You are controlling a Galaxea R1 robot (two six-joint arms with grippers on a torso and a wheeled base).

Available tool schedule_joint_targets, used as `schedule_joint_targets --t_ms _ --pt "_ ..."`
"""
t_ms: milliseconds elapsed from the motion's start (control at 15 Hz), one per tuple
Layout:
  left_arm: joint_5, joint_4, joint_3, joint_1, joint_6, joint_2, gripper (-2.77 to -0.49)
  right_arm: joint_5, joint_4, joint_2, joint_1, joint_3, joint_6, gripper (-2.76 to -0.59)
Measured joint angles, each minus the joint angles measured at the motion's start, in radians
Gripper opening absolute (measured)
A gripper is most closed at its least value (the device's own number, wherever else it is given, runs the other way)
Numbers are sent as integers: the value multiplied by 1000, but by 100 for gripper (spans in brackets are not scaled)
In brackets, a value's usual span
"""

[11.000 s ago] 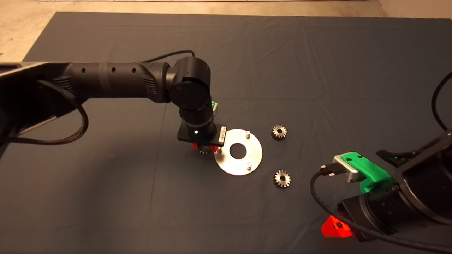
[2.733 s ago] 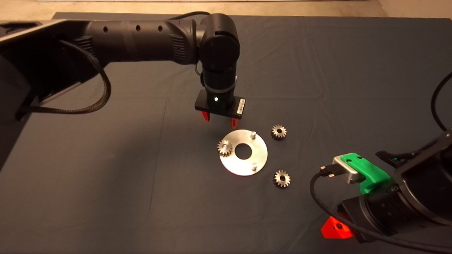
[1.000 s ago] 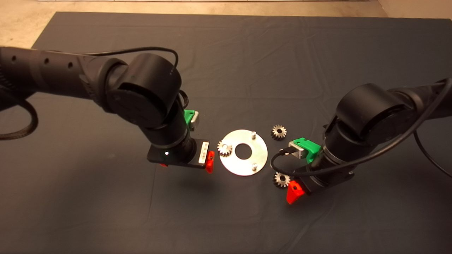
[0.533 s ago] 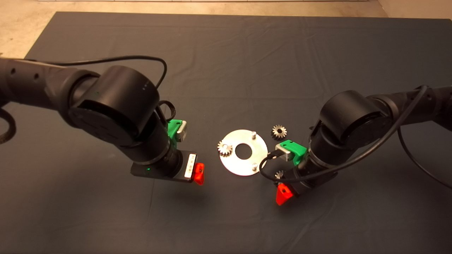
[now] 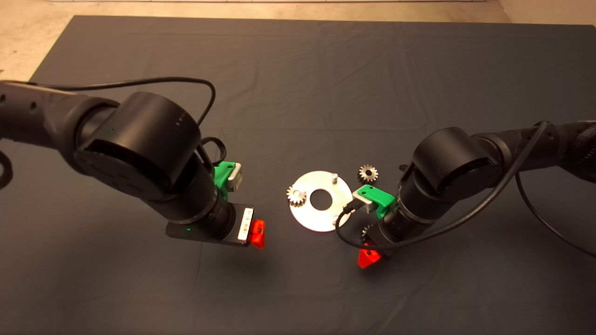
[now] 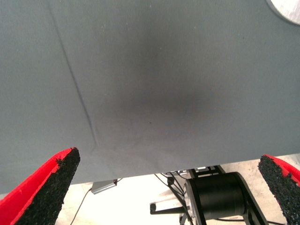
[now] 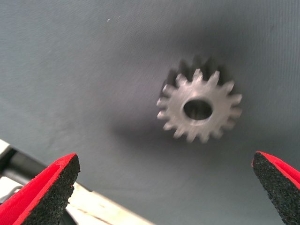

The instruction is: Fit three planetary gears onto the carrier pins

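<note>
Round shiny carrier disc (image 5: 320, 201) lies flat on the dark mat (image 5: 298, 70), roughly mid-table. One planetary gear (image 5: 296, 195) is already seated on the disc's left-edge pin. The far pin (image 5: 334, 177) and the near pin (image 5: 335, 217) are both bare. A 2nd gear (image 5: 368, 173) lies loose on the mat just beside the disc's far-right edge, not touching it as far as I can tell.

The 3rd gear (image 7: 199, 108) lies flat on the mat w/ its centre hole up. From overhead it's mostly hidden under the right arm, just near-right of the disc. The right gripper (image 7: 164, 187) hangs right over it, jaws spread wide w/ the gear still below the two red fingers (image 7: 44, 192) and touching neither pad. Overhead, only one red fingertip pokes out below that wrist.

Left gripper (image 6: 164, 187) hovers over bare mat, left of the disc & a bit nearer, well apart from every gear. Its jaws are spread wide too, nothing between them. Its wrist cam catches just a sliver of the disc's edge, plus the mat's edge w/ pale floor and some black robot hardware beyond.
</note>
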Motion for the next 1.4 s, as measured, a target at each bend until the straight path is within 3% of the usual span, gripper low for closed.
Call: schedule_joint_targets --t_ms 533,1400 --pt "0 0 30 0 -1 -40 -49 0 -53 3 -1 -90 -123 -61" --pt "0 3 38 0 -1 -58 -49 1 -71 20 -5 -115 -153 -61"
